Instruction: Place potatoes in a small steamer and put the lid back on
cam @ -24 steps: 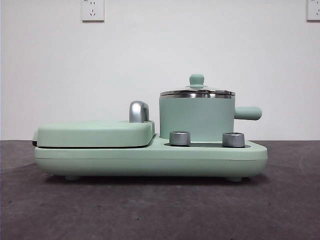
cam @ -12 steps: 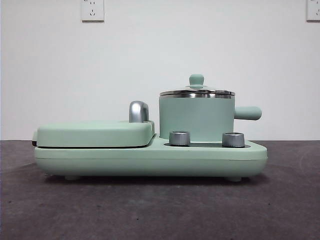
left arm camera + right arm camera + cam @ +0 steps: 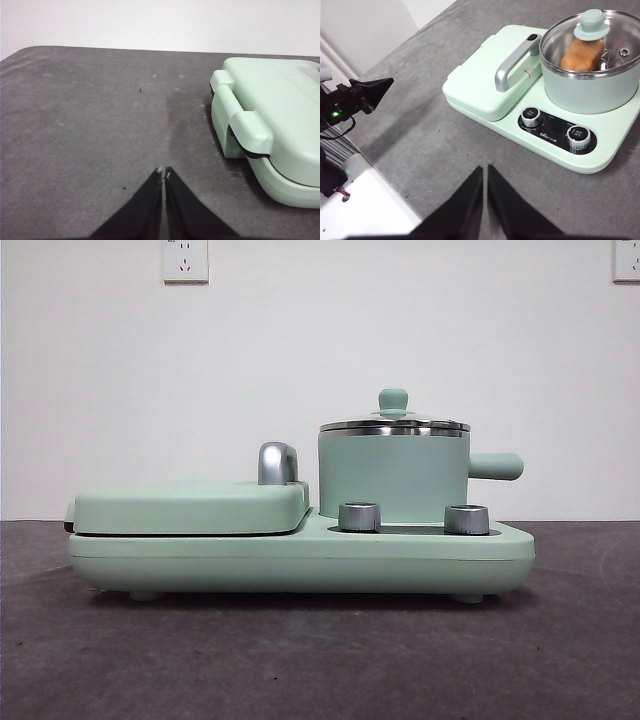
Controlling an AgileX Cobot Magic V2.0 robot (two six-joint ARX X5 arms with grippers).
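Now nothing has changed: the lid (image 3: pixel 590 31) sits on the steamer (image 3: pixel 590 85) over the potato (image 3: pixel 581 55), my grippers (image 3: pixel 484 169) clenched empty beside it, done.

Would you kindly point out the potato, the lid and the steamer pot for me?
potato (image 3: pixel 581 55): right wrist view, its orange-brown side seen through the glass.
lid (image 3: pixel 591 26): right wrist view, the green knob on top.
steamer pot (image 3: pixel 393 478): front view, the middle of its green wall.

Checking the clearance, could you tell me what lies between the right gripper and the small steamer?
In the right wrist view, bare grey table, then the appliance base with its two knobs, lies between the right gripper and the small steamer.
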